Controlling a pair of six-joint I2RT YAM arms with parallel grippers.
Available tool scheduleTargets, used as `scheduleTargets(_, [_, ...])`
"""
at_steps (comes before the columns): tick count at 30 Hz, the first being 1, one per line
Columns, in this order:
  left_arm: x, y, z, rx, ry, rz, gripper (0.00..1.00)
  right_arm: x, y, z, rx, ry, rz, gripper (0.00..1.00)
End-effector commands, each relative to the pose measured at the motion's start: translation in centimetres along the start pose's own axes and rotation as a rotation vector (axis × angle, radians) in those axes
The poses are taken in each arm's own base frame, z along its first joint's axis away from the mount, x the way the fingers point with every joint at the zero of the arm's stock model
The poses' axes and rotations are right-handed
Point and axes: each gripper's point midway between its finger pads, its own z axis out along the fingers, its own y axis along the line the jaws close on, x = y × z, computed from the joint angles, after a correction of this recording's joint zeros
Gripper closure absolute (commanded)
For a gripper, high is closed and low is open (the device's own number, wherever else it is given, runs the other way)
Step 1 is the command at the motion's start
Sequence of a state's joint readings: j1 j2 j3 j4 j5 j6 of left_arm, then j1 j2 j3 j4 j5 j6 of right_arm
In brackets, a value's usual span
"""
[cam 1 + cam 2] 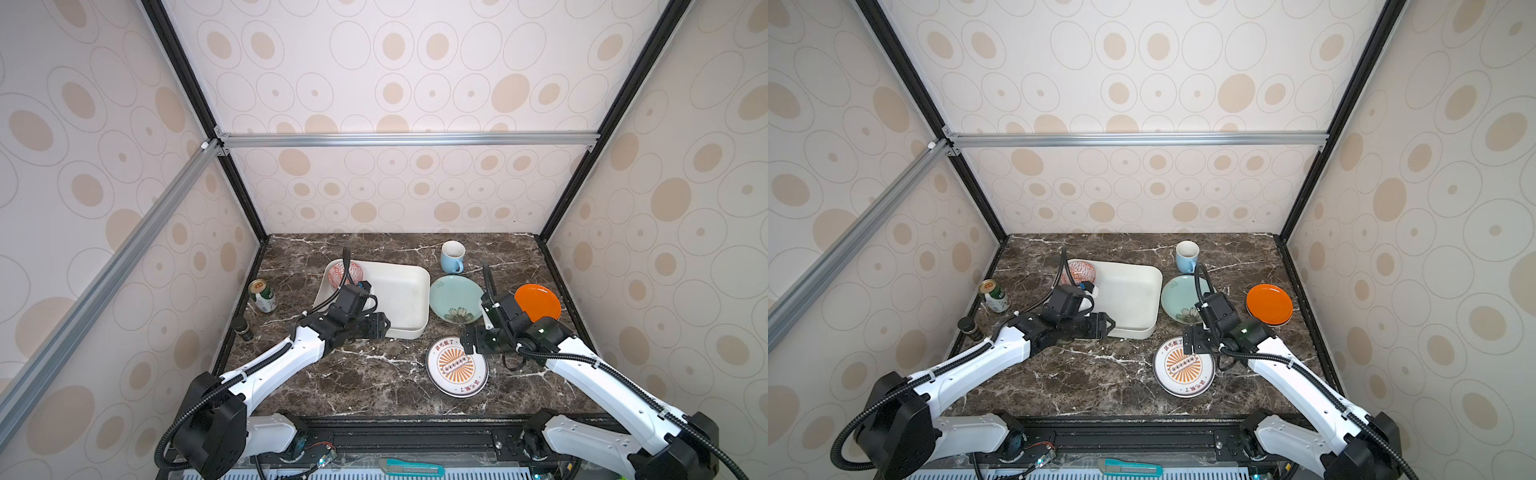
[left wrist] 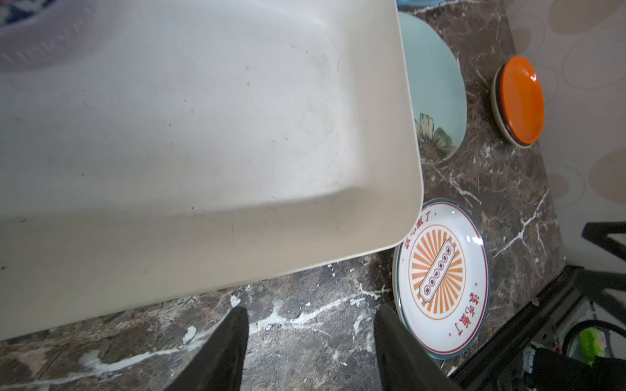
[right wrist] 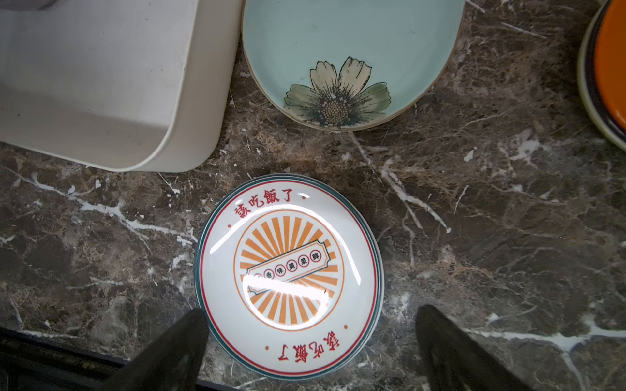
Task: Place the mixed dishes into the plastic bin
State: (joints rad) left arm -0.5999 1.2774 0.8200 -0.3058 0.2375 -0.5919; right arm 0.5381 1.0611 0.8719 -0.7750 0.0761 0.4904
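The white plastic bin lies at centre-left, with a red-white patterned bowl in its far left corner. To its right are a light-blue mug, a teal floral plate and an orange plate on top of other plates. The orange-sunburst plate lies nearer the front. My left gripper is open and empty over bare marble, just off the bin's near edge. My right gripper is open above the sunburst plate, its fingers wide on either side of the plate's near rim.
A green drink can and a small dark jar stand by the left wall. Patterned walls close in three sides. A black rail runs along the table's front, with a teal utility knife below it.
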Motion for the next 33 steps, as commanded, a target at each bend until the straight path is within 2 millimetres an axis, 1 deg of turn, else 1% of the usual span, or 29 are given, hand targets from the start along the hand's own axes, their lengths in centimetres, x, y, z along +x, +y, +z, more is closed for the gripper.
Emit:
scheduleTargets(1, [-0.4,-1.1,0.4,0.047,-0.031,0.005,0.41,-0.9,-0.9,0.6,0.007,-0.037,0.115,0.07])
scheduleTargets(5, [-0.3,-1.0,1.6,0.044,-0.017,0.02,0.43,-1.8,-2.3,2.1,-0.025,-0.046,0.256,0.15])
scheduleTargets(8, [-0.4,-1.1,3.0,0.048,0.012,0.031,0.47,-2.4,-2.7,3.3,-0.062,-0.039,0.334,0.16])
scheduleTargets(12, [-0.5,-1.5,4.7,0.049,0.05,0.048,0.49,-3.2,-2.7,4.9,-0.089,-0.015,0.371,0.17])
scheduleTargets(13, [-0.6,-1.6,5.0,0.047,0.056,0.053,0.5,-3.6,-3.4,5.4,-0.083,-0.013,0.396,0.17])
scheduleTargets(18, [-1.5,-1.8,6.2,0.035,0.068,0.068,0.51,-4.6,-4.3,7.5,-0.091,0.01,0.436,0.17])
scheduleTargets(22, [-1.8,-2.1,7.1,0.036,0.089,0.075,0.52,-5.2,-5.1,8.9,-0.085,0.035,0.456,0.18])
scheduleTargets(27, [-2.1,-2.9,6.8,0.044,0.095,0.087,0.5,-5.8,-5.5,9.3,-0.067,0.034,0.437,0.18])
scheduleTargets(30, [-2.6,-3.7,6.1,0.055,0.086,0.098,0.48,-6.4,-5.4,8.9,-0.069,0.022,0.419,0.17])
scheduleTargets(33, [-3.8,-4.6,5.3,0.071,0.06,0.107,0.45,-7.2,-5.5,8.3,-0.061,0.0,0.402,0.17])
